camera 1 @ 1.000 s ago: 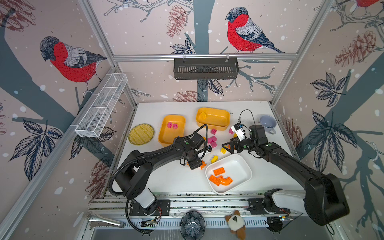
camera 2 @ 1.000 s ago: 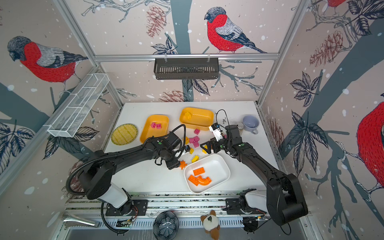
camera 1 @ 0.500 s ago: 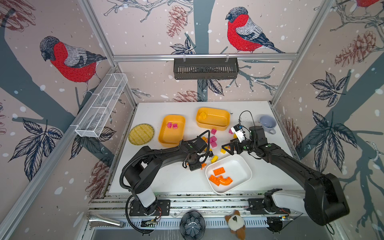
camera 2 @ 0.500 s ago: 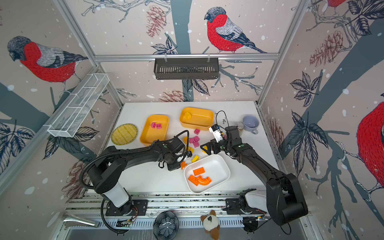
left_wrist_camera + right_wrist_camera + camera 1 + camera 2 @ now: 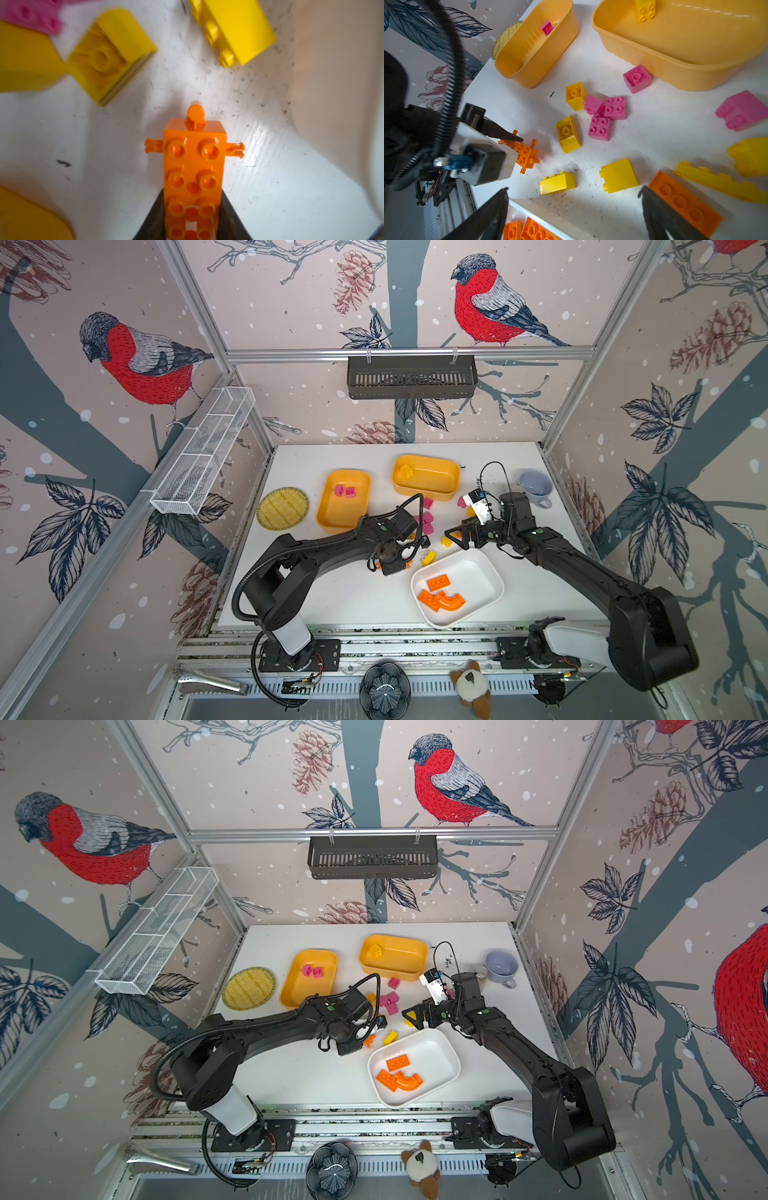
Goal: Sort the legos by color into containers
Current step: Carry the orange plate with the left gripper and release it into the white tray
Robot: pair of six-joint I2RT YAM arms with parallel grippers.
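Your left end effector [image 5: 193, 199] grips the orange spiky brick [image 5: 194, 153] near the white tub [image 5: 342, 83]; your right end effector [image 5: 574, 193] stands wide, empty.

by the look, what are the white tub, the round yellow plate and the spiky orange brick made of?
The white tub: plastic, smooth and semi-glossy; soft sheen and a moulded, rounded rim.
The round plate: looks woven, straw or a plastic imitation, matte; the ribbed weave shows, the fibre itself can't be told.
The spiky orange brick: hard moulded plastic, glossy; bright highlights on the studs.
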